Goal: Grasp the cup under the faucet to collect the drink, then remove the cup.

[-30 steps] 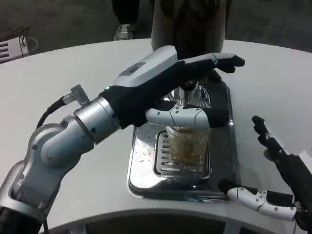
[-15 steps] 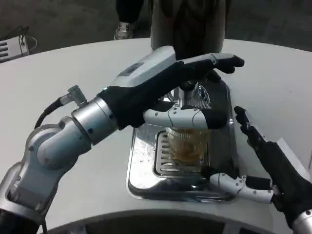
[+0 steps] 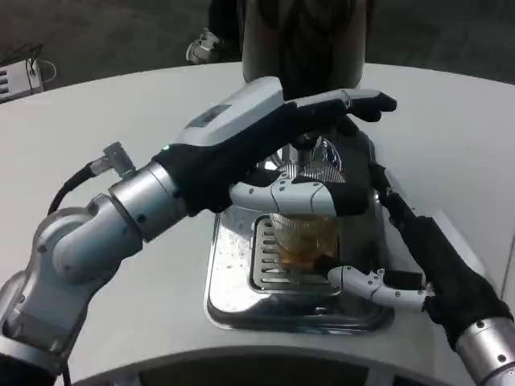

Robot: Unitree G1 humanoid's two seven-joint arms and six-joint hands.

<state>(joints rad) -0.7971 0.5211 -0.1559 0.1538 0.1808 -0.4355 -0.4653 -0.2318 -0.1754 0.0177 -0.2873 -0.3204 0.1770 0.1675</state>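
At frame centre the cup (image 3: 304, 239) stands on the drip tray (image 3: 233, 277) under the faucet (image 3: 310, 157). The left hand (image 3: 265, 145) is at the faucet, above the cup; the right hand (image 3: 418, 257), fingers apart, flanks it.

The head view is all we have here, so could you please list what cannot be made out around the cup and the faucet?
- Faucet spout: the left hand lies over it.
- Cup rim: hidden behind the left hand's lower finger.
- Whether the right hand touches the cup: too close to tell.
- Dispenser top: cut off by the upper edge.
- Tray right rim: covered by the right hand.
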